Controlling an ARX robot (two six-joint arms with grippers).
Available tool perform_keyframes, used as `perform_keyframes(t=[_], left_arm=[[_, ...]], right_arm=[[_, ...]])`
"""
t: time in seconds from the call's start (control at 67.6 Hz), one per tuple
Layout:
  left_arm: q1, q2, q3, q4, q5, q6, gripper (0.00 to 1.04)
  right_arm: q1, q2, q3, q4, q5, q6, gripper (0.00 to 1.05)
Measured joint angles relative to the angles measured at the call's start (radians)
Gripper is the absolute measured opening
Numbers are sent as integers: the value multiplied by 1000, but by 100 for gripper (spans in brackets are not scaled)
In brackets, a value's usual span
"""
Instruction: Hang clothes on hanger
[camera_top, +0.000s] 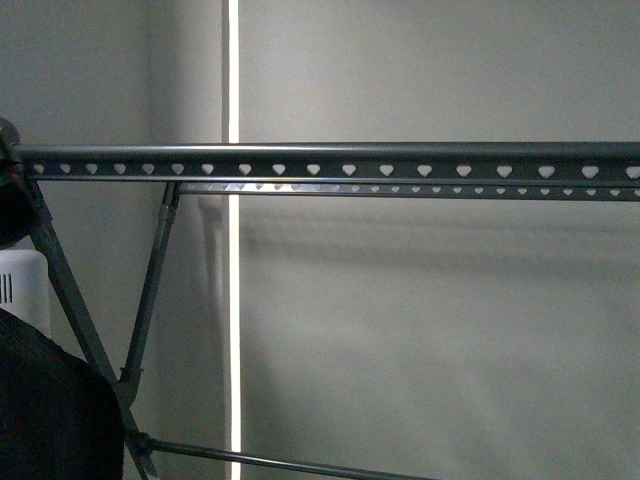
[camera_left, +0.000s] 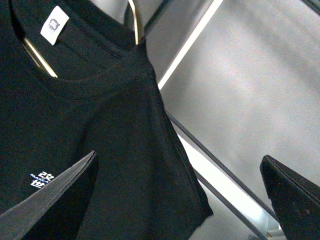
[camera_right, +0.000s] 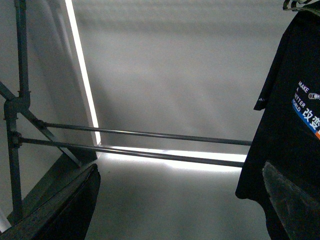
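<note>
Two grippers in play, and neither has anything in it. The left gripper (camera_left: 178, 156) has its jaws spread wide, right up near the black T-shirt (camera_left: 100, 125) but not closed on it. The right gripper (camera_right: 180, 167) is just as wide open. It looks out over the lower bars (camera_right: 145, 135) of the drying rack (camera_right: 11, 150) with only air between its fingers.

No desk shows anywhere, so I'll place things by the rack. The shirt hangs at its left end, beside the crossed legs (camera_top: 70, 290). It's threaded on a gold wire hanger (camera_left: 136, 22), with the collar and white label (camera_left: 54, 25) uppermost. From the right wrist you can read the white lettering (camera_right: 304, 92) on the front. The cloth drops straight, carried from above rather than by either arm. The hook doesn't sit on the heart-punched rail (camera_top: 330, 160) yet.

My read: the hanging itself is still to be done, and we're at the reaching-in stage. The next move calls for the left arm to go in and grasp the hanger. Its fingers should close on it so they can carry the shirt to the rail.
</note>
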Motion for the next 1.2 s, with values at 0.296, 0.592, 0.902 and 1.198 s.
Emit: perform_keyframes(t=[0.296,0.592,0.902,1.198], left_arm=[[-5,269,312,-79,-177,-132,98],[-38,369,393,-157,-261,-169,98],[-23,465,417,-173,-283,-191,98],[8,599,508,-107,-227,-170,98]], right_arm=[[0,0,0,0,0,0,97],[0,0,0,0,0,0,97],[0,0,0,0,0,0,97],[0,0,0,0,0,0,97]])
